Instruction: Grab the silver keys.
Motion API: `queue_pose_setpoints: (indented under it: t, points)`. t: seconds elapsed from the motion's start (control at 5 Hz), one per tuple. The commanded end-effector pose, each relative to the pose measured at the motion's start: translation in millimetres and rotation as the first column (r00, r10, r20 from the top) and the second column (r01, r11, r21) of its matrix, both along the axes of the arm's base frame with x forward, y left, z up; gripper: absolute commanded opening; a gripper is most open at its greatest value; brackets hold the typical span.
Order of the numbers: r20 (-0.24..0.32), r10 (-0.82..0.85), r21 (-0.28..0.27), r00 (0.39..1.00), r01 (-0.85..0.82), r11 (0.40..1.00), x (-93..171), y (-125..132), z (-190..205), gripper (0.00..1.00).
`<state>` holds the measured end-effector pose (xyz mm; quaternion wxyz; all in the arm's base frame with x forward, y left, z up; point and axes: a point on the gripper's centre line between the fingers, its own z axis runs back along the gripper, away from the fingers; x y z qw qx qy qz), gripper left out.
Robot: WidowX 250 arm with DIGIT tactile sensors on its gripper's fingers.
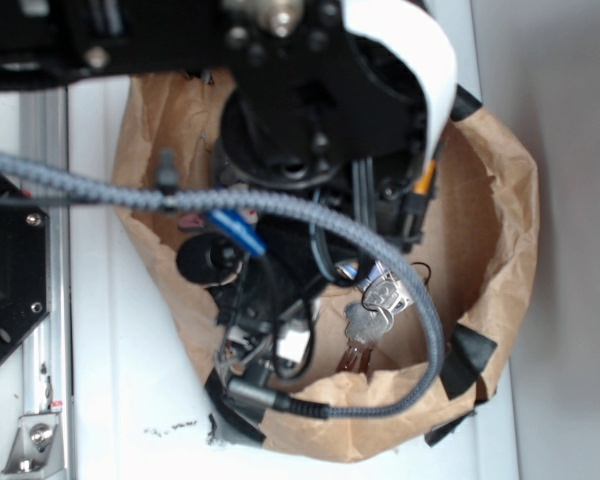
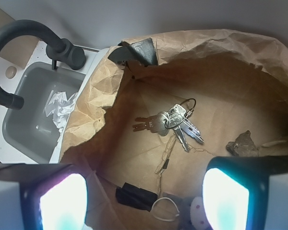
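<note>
Two glowing white finger pads fill the bottom of the wrist view, set wide apart on the black gripper, holding nothing. Centre frame, on the crumpled brown paper bag's floor, lies the bunch of shiny silver keys. Approach looks underway; next it should descend straddling the bunch, then close

A brown paper bag carries everything — ahead of the gripper lie the silver keys, a brown rock-like lump to their right.
</note>
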<state>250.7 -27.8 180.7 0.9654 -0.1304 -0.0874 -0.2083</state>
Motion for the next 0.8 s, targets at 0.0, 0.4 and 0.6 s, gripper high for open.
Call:
queue_pose_setpoints:
  t: [0.0,0.4,0.6]
  points:
    - [0.021,0.052,0.049,0.998,-0.053,0.997,27.8,15.7,-14.8,1.00]
    - [0.044,-0.028,0.068,0.999,0.025,0.997,48.0,41.0,-43.6,1.00]
    - [0.067,-0.071,0.088,0.995,0.065,0.994,42.3,35.3,-50.2,1.00]
